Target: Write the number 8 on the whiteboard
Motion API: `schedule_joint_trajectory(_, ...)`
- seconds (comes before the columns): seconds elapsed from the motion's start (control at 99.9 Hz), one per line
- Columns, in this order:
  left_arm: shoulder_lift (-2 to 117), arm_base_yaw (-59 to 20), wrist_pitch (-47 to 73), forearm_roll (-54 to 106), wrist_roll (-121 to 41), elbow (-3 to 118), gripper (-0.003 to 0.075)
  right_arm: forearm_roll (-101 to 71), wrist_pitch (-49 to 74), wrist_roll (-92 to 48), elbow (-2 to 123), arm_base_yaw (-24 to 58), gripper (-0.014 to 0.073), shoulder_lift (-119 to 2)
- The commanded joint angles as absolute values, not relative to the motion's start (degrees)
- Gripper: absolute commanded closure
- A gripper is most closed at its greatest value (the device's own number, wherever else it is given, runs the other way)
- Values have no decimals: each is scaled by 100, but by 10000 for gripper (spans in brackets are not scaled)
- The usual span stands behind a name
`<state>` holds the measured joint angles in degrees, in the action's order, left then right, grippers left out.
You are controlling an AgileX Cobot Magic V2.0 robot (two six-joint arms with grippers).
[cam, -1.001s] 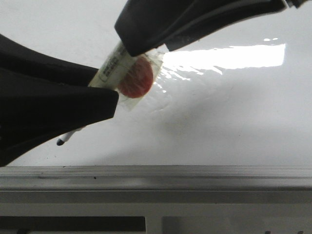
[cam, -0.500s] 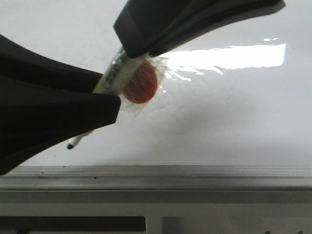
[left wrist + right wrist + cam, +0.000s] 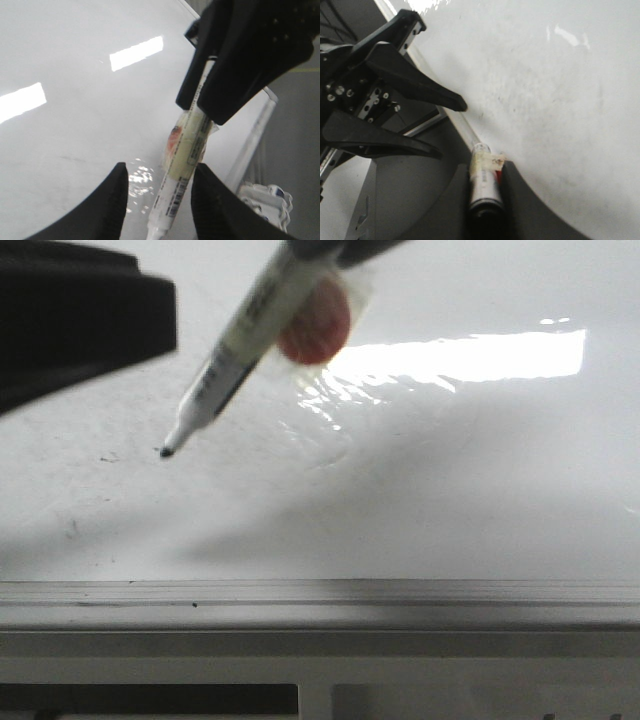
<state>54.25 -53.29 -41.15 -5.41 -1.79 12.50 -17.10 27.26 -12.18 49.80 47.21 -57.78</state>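
Note:
The whiteboard [image 3: 450, 490] fills the front view, glossy white with faint grey smudges. No drawn number 8 shows on it, only tiny dark specks near the marker tip. My right gripper [image 3: 485, 167] is shut on a white marker [image 3: 235, 355] with a red disc [image 3: 315, 325] taped to it. The marker slants down to the left, its black tip [image 3: 165, 452] at or just above the board. My left gripper [image 3: 157, 172] is open. The marker [image 3: 185, 150] shows between its fingers without being clamped. In the front view the left gripper [image 3: 150, 315] is at the upper left, clear of the marker.
A grey metal frame edge [image 3: 320, 600] runs along the near side of the board. A bright glare patch [image 3: 470, 355] lies to the right of the marker. A crumpled white item [image 3: 265, 200] lies beyond the board's edge.
My left gripper has let go of the marker and drawn back up and to the left. The right gripper has lifted higher with the marker, whose whole front end and tip are now uncovered.

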Motion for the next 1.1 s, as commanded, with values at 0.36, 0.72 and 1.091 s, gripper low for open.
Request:
schedule_joint_trajectory(0.36, 4866, -5366, -3759, 918, -893, 1377, 437, -1465, 2607, -1194, 6126, 3486, 664, -6198)
schedule_joint_trajectory(0.72, 4866, -5366, -3770, 918, -893, 1377, 436, -1310, 3691, -1194, 6126, 3338, 662, -6605)
schedule_joint_trajectory(1.091, 4902, -5366, -3770, 918, -893, 1377, 436, -1183, 3915, -918, 6077, 3782, 649, -6596)
